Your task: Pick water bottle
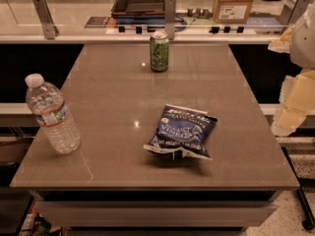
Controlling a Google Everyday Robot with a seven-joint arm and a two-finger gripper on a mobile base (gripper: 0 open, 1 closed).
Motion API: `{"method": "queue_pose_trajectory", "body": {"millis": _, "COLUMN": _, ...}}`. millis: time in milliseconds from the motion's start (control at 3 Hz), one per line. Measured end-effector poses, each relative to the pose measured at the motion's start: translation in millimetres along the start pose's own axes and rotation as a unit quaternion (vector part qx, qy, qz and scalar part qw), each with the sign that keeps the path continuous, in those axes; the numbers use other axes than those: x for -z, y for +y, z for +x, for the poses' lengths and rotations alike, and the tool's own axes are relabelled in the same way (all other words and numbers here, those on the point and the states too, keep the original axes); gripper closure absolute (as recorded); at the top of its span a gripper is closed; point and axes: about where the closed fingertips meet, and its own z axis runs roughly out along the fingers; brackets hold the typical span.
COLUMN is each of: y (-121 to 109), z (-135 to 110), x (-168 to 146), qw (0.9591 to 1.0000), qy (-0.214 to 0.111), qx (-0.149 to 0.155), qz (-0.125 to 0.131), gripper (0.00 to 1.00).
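Note:
The water bottle [52,116] is clear ribbed plastic with a white cap and a small label band. It stands upright near the left edge of the brown table [113,92]. My gripper [291,104] is a pale, blocky shape at the right edge of the view, beyond the table's right side and far from the bottle. It holds nothing that I can see.
A green drink can [159,51] stands at the table's far middle. A blue chip bag [182,132] lies right of centre near the front. Behind the table runs a counter with a dark tray [140,3] and a cardboard box [234,3].

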Motion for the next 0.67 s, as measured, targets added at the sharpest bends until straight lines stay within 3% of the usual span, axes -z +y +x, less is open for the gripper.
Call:
{"method": "queue_pose_trajectory", "body": {"millis": 333, "y": 0.0, "z": 0.0, "x": 0.0, "qw": 1.0000, "qy": 0.000, "qx": 0.000, "qz": 0.000, "gripper": 0.00}}
{"method": "queue_pose_trajectory", "body": {"millis": 667, "y": -0.9, "z": -7.5, "x": 0.1, "qw": 0.9998, "qy": -0.020, "qx": 0.002, "qz": 0.006, "gripper": 0.00}}
